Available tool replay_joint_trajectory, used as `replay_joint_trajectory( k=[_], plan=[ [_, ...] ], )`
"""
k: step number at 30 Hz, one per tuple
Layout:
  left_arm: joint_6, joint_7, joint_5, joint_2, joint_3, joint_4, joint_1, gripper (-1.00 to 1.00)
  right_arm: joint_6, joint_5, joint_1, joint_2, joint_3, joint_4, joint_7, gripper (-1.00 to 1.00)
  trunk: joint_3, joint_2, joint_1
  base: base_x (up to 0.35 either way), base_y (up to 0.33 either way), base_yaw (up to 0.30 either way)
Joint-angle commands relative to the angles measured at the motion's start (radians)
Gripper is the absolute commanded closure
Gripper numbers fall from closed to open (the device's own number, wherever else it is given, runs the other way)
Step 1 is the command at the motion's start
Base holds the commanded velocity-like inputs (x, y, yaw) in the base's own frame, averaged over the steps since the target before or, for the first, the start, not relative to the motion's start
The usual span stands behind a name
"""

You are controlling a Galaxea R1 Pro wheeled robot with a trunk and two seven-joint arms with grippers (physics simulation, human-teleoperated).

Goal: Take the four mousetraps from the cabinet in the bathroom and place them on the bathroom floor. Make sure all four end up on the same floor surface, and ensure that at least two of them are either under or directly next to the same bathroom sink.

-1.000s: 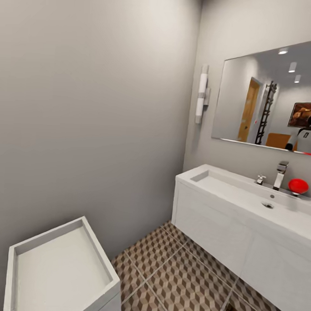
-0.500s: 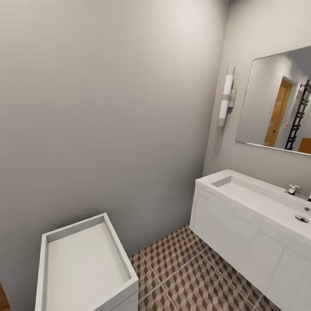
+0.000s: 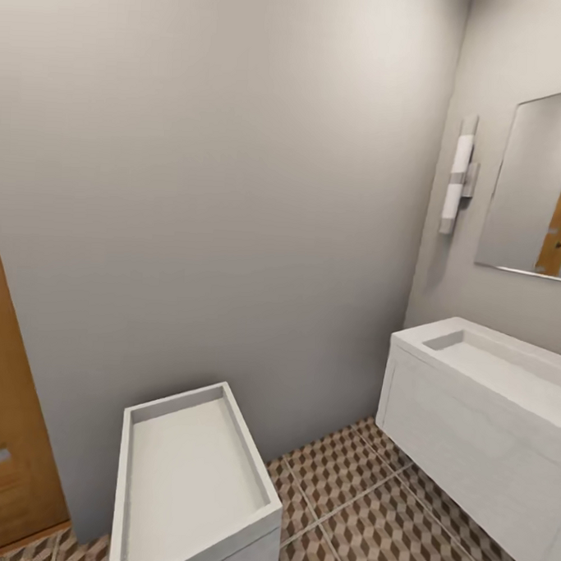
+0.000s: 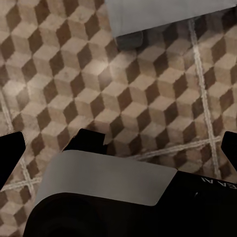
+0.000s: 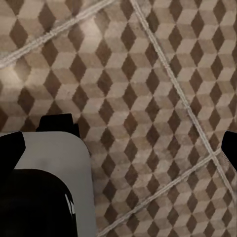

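Camera swinging left: bathroom sink [image 3: 490, 357] sliding rightward, orange door [image 3: 9, 431] appearing. Both hands hanging wide open, empty, over bathroom floor [image 5: 148, 98]. Keep turning slowly, seeking cabinet.

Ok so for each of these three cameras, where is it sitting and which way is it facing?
Head view: high on the robot, facing a grey wall corner, with the bathroom sink, a white tray-topped unit and a wooden door.
Left wrist view: on the left arm, facing down at the bathroom floor; dark fingertips at both edges.
Right wrist view: on the right arm, facing down at the same tiles; dark fingertips at both edges.
Shared: the cube-pattern floor.
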Motion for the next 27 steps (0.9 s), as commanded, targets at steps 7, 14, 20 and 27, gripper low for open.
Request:
replay_joint_trajectory(
  k=[7, 14, 20, 27],
  plan=[
    [0.000, -0.004, 0.006, 0.000, -0.010, 0.000, 0.000, -1.00, -0.006, -0.007, -0.001, 0.001, 0.005, 0.003, -0.001, -1.00, 0.003, -0.001, 0.000, 0.000, 0.000, 0.287],
    [0.000, -0.008, 0.005, 0.001, -0.014, 0.000, 0.004, -1.00, -0.006, -0.007, -0.001, 0.001, 0.005, 0.003, -0.001, -1.00, 0.006, -0.001, 0.000, 0.000, 0.000, 0.287],
    [0.000, -0.008, 0.004, 0.001, -0.016, 0.000, 0.005, -1.00, -0.006, -0.007, -0.001, 0.001, 0.005, 0.003, -0.001, -1.00, 0.010, -0.001, 0.000, 0.000, 0.000, 0.287],
    [0.000, -0.008, 0.005, 0.001, -0.016, 0.000, 0.005, -1.00, -0.005, -0.007, -0.001, 0.001, 0.005, 0.003, -0.001, -1.00, 0.013, -0.001, 0.000, 0.000, 0.000, 0.287]
  ],
)
